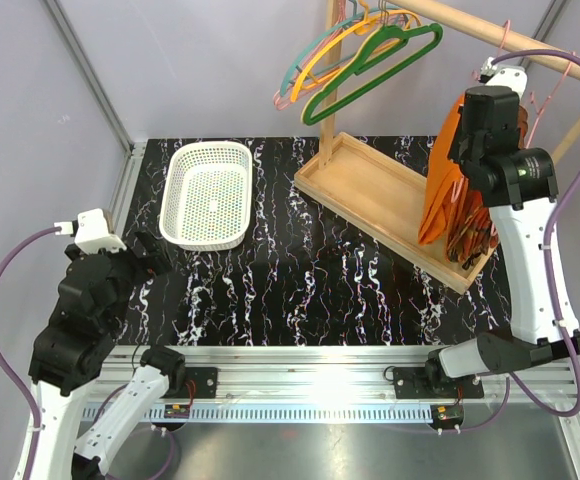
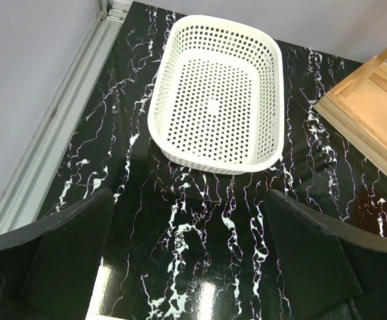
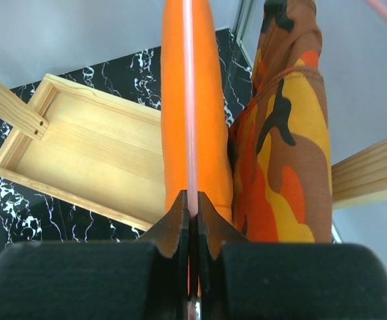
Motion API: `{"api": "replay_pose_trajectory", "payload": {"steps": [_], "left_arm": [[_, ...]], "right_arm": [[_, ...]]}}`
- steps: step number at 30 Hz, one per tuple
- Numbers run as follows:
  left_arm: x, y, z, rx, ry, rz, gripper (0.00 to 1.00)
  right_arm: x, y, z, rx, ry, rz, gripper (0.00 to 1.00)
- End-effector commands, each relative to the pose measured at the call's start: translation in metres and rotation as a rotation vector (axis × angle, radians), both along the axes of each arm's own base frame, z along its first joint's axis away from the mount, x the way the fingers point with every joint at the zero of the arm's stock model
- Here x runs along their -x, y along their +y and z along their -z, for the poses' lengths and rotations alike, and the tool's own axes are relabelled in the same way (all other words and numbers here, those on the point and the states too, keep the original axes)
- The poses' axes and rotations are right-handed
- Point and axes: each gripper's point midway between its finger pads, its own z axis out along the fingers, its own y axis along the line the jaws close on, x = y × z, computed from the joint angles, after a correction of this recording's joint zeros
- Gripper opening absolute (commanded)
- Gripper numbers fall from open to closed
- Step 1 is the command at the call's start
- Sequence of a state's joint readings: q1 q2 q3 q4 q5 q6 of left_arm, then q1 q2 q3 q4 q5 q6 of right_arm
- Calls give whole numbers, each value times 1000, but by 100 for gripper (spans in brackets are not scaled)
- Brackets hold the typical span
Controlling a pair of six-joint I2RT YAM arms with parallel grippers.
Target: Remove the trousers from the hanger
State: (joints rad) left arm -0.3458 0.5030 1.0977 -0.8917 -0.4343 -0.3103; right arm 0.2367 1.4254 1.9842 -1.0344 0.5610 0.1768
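Note:
The plain orange trousers hang from the pink wire hanger at the right end of the wooden rack; they also show in the right wrist view. My right gripper is shut on the hanger's thin pink wire, which runs up in front of the trousers. In the top view the right gripper is high beside the trousers, its jaws hidden by the wrist. My left gripper is open and empty above the table at the near left, also seen in the top view.
A patterned orange, brown and yellow garment hangs just right of the trousers. The wooden rack's top rail carries green, yellow and pink hangers. A white perforated basket sits at the back left.

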Motion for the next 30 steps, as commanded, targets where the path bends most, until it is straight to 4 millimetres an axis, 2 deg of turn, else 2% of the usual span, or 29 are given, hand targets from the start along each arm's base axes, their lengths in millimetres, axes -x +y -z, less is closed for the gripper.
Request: {"api": "replay_pose_trajectory", "payload": {"steps": [1,5,10,18,25,30], "left_arm": [[-7,-7,-8,0,-24,34,99],[-9,-9,-7,0,-20,38,99],[-13,-9,-1,-7,-7,34,99],[-20,-16,8,1,19,52,99],[-26,-23,16,10,28,72,99],[-31,-26,23,10,49,79,99]], "right_arm": [[-3,-7,-74,-1,-241,7,0],[-2,-9,-102,23,-297,3,0],[2,-9,-126,16,-351,-9,0],[10,-6,-151,24,-431,-53,0],[23,-1,-189,40,-573,-112,0],[24,3,-201,57,-616,-144,0]]}}
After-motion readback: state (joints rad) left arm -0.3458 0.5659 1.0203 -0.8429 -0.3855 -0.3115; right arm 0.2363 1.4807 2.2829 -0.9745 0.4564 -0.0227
